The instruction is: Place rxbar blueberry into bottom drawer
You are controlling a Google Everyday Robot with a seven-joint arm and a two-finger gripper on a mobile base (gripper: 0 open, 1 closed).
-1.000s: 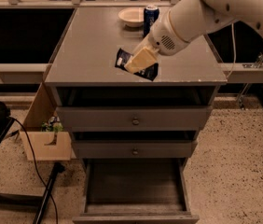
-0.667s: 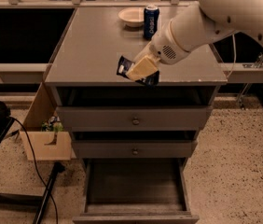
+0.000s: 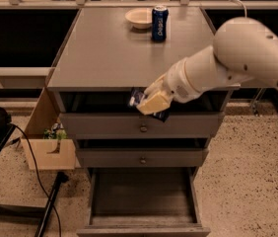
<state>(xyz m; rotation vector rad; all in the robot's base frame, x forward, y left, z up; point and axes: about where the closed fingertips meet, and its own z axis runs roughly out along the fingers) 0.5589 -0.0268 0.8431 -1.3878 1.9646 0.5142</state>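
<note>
The gripper (image 3: 152, 103), clamped on the rxbar blueberry (image 3: 137, 98), has carried it forward off the tabletop (image 3: 104, 53). The bar now hangs in the air well above the open bottom drawer (image 3: 144, 229). It seems tilted, though the gripper hides much of it. Probably only the descent into the drawer and the release remain.

Dark navy bar (image 3: 137, 98), tilted, clamped in the gripper (image 3: 152, 104) in front of the top drawer (image 3: 104, 125), grey bottom drawer (image 3: 144, 199) pulled open well below it
</note>
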